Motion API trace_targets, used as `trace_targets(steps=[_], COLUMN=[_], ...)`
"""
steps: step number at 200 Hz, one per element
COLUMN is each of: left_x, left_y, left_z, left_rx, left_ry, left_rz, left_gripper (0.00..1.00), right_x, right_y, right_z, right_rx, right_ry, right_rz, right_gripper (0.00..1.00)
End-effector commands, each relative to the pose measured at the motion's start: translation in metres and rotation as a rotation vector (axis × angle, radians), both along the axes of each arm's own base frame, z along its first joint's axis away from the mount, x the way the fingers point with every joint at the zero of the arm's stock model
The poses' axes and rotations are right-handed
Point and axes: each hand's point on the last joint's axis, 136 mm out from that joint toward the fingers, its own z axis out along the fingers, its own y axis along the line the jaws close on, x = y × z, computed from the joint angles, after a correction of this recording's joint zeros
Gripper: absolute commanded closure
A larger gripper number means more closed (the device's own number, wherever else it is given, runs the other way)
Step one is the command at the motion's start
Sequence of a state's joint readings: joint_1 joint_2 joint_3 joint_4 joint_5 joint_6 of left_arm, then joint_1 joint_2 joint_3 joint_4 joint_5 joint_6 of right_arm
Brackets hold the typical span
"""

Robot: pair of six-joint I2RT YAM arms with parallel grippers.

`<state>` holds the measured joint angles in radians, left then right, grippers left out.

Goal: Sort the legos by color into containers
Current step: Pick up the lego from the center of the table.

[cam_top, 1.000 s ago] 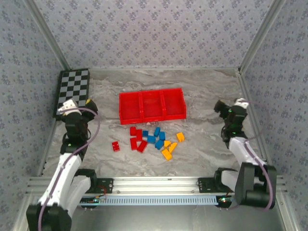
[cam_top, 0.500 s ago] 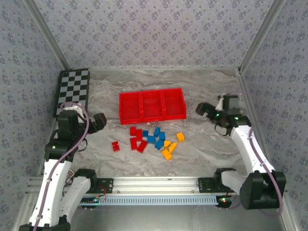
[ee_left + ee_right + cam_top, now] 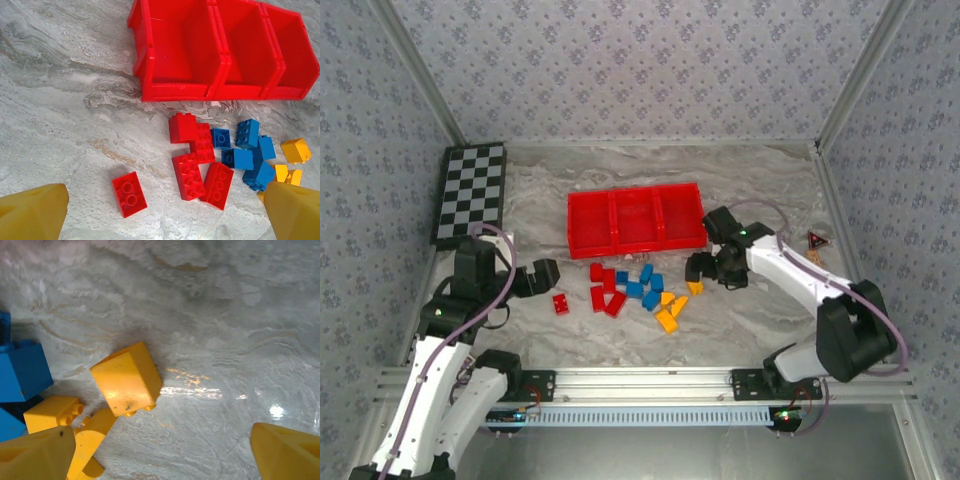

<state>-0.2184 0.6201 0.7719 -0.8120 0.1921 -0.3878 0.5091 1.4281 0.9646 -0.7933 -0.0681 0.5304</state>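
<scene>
The legos lie in a loose pile (image 3: 635,290) in front of the red tray (image 3: 638,243), whose three containers hold nothing. Red bricks (image 3: 195,160) lie at the left, blue bricks (image 3: 247,150) in the middle, yellow ones (image 3: 295,150) at the right. A lone red brick (image 3: 561,303) sits apart to the left. My left gripper (image 3: 545,276) hovers open just left of it, and the brick (image 3: 129,194) lies on the table below. My right gripper (image 3: 703,270) is open over the rightmost yellow brick (image 3: 127,380); nothing is held.
A black-and-white checkerboard (image 3: 470,195) lies at the back left. A small red triangular item (image 3: 816,239) sits by the right wall. Patterned walls close in three sides, and a metal rail (image 3: 640,385) runs along the near edge.
Both arms have swung inward from the sides toward the pile. The right gripper came left and down over the yellow brick. The left gripper moved right and nearer, beside the lone red brick.
</scene>
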Motion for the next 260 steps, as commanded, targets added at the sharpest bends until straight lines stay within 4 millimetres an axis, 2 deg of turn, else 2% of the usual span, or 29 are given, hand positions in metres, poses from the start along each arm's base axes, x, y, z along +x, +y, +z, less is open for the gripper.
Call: trace_targets(steps=[1, 18, 47, 101, 105, 116, 202, 207, 219, 260], left_x=[0.000, 0.000, -0.001, -0.001, -0.001, -0.001, 0.000, 0.001, 0.001, 0.001], left_y=[-0.001, -0.001, 0.000, 0.000, 0.000, 0.000, 0.000, 0.000, 0.000, -0.001], left_z=[0.004, 0.005, 0.007, 0.009, 0.008, 0.009, 0.005, 0.005, 0.006, 0.004], left_rx=[0.015, 0.015, 0.017, 0.013, 0.013, 0.012, 0.015, 0.015, 0.013, 0.013], left_ry=[-0.041, -0.051, -0.068, -0.082, -0.082, -0.082, -0.073, -0.074, -0.077, -0.070], left_rz=[-0.018, -0.020, -0.023, -0.021, -0.021, -0.021, -0.017, -0.017, -0.016, -0.019], left_gripper=[0.00, 0.00, 0.00, 0.00, 0.00, 0.00, 0.00, 0.00, 0.00, 0.00], right_x=[0.003, 0.007, 0.014, 0.011, 0.018, 0.018, 0.013, 0.004, 0.004, 0.004], right_y=[0.006, 0.018, 0.026, 0.023, 0.028, 0.027, 0.027, 0.021, 0.021, 0.025], right_z=[0.002, -0.001, -0.007, -0.023, -0.017, -0.019, -0.034, -0.042, -0.044, -0.049], right_rx=[-0.084, -0.090, -0.132, -0.230, -0.224, -0.239, -0.276, -0.293, -0.295, -0.281], right_ry=[0.011, 0.023, 0.041, 0.093, 0.071, 0.076, 0.100, 0.129, 0.128, 0.136], right_rz=[0.084, 0.136, 0.193, 0.252, 0.254, 0.260, 0.292, 0.297, 0.302, 0.311], right_gripper=[0.16, 0.22, 0.24, 0.26, 0.26, 0.29, 0.37, 0.37, 0.37, 0.47])
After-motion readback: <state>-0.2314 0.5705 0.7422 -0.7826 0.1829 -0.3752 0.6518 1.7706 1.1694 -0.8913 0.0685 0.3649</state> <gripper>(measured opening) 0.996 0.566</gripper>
